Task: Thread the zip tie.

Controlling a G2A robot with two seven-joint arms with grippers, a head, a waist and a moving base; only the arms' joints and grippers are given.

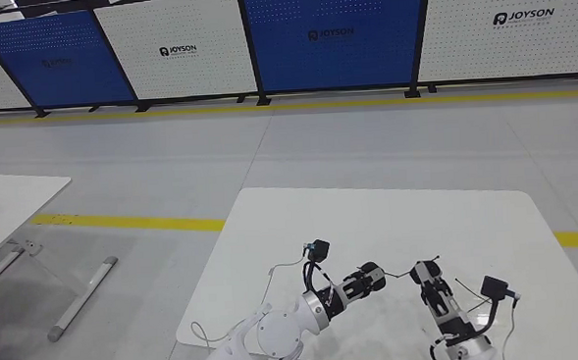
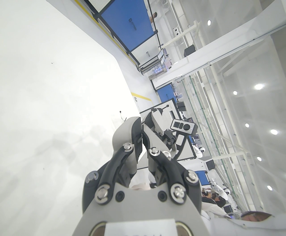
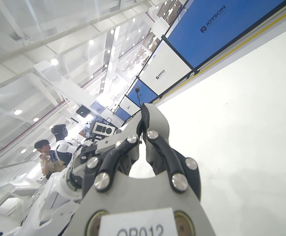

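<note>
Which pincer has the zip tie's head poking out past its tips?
The right pincer: the black zip tie runs out from between its shut tips, ending in a small square head.

A white table (image 1: 390, 224) stands on grey floor, blue and white panels (image 1: 335, 35) behind.

you see a table (image 1: 369, 215) with a smooth white top and a soft sheen. on your left gripper (image 2: 140, 121) and right gripper (image 3: 143, 109) the shells look like matt grey plastic, the pads (image 3: 145, 116) black and ribbed, the screws (image 3: 101, 178) bright polished metal. your zip tie (image 3: 138, 96) looks like thin black plastic.
</note>
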